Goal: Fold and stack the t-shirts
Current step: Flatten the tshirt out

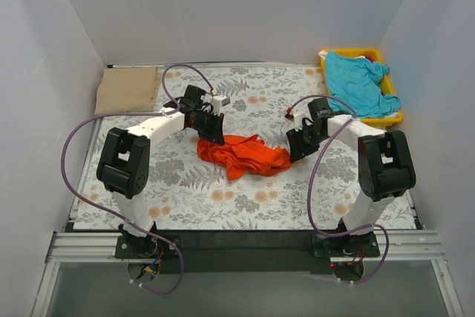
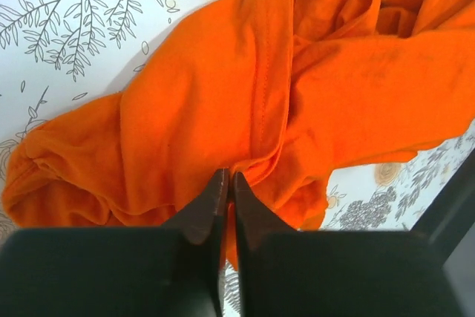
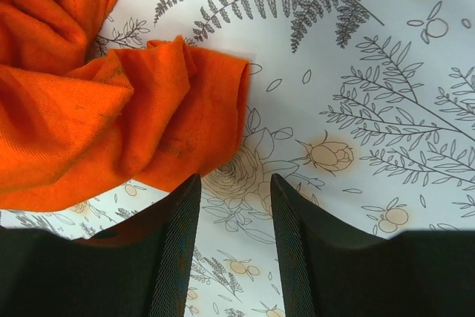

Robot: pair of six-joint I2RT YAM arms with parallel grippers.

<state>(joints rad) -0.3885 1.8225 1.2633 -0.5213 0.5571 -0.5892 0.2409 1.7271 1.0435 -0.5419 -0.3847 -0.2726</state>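
The left claw is seen clenched, apparently on a fold of the orange-red t-shirt, which is crumpled at the centre of the fern-printed tabletop. The right claw is held released, its fingers spread over the tabletop just beside the shirt's edge. A turquoise t-shirt is heaped in a yellow tray at the far right. A tan piece of cardboard is laid flat at the far left.

Both arms reach inward, wrists tipped down. The left gripper has its fingers pressed together, seemingly pinching the orange-red t-shirt. The right gripper holds its fingers parted.
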